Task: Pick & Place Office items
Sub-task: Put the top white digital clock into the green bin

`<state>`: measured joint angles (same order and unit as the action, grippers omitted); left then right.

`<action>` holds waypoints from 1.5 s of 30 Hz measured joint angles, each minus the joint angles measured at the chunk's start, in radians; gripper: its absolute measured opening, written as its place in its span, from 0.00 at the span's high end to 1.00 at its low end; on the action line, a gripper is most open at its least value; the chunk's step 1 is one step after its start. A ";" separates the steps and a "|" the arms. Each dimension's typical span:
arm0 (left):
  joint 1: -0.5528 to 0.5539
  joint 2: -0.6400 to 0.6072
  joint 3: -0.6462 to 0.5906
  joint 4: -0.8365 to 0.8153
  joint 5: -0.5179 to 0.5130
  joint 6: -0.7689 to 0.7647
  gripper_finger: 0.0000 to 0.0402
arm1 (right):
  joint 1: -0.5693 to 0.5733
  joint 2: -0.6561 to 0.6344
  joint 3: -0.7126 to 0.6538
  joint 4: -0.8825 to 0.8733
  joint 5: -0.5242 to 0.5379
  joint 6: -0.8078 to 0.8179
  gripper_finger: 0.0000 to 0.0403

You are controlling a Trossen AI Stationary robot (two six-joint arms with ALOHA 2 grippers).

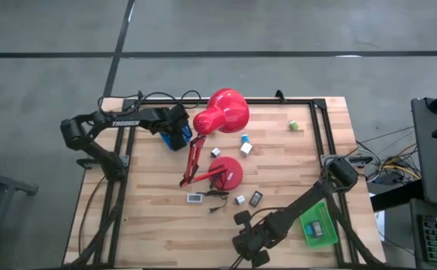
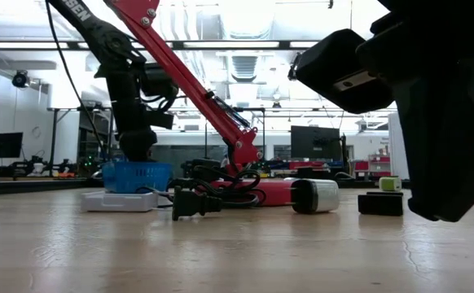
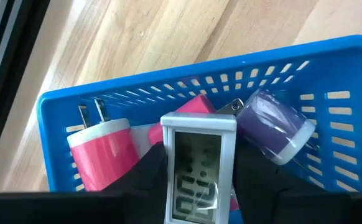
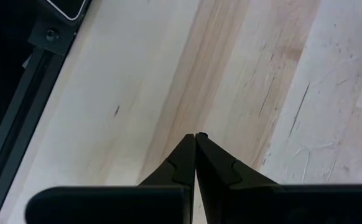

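While the left claw (image 3: 199,180) hangs over the blue basket (image 1: 176,137) just beside the red lamp's (image 1: 220,112) shade, its fingers grip a small white digital clock (image 3: 199,167) upright between them. Inside the basket lie a pink plug adapter (image 3: 101,149) and a purple-and-white cylinder (image 3: 273,124). More office items lie scattered near the lamp's base (image 1: 227,172) on the wooden surface (image 1: 293,172): a white display (image 1: 195,198), a dark rectangle (image 1: 256,199), small blocks (image 1: 245,148). Well apart from the lamp, the right claw (image 4: 195,138) rests shut and empty at the surface's near edge, beside a green tray (image 1: 317,225).

Bright overhead lighting (ceiling glare), soft shadows.
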<state>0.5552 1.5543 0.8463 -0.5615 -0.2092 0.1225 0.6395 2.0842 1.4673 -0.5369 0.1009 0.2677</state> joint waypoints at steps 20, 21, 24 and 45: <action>-0.056 -0.178 0.000 -0.020 -0.096 -0.019 0.66 | -0.006 0.000 0.000 0.001 0.001 0.021 0.98; -0.062 -0.202 0.000 -0.019 -0.107 -0.026 0.66 | -0.006 0.000 0.000 0.002 0.001 0.021 0.98; -0.085 -0.276 -0.001 -0.019 -0.152 -0.051 0.66 | -0.008 0.000 0.000 0.002 0.003 0.020 0.98; -0.415 -0.695 -0.250 0.259 -0.282 -0.092 0.66 | -0.209 -0.098 -0.108 0.034 0.025 0.057 0.98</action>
<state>0.1407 0.8596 0.5961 -0.3025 -0.4910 0.0302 0.4303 1.9858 1.3594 -0.5031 0.1257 0.3244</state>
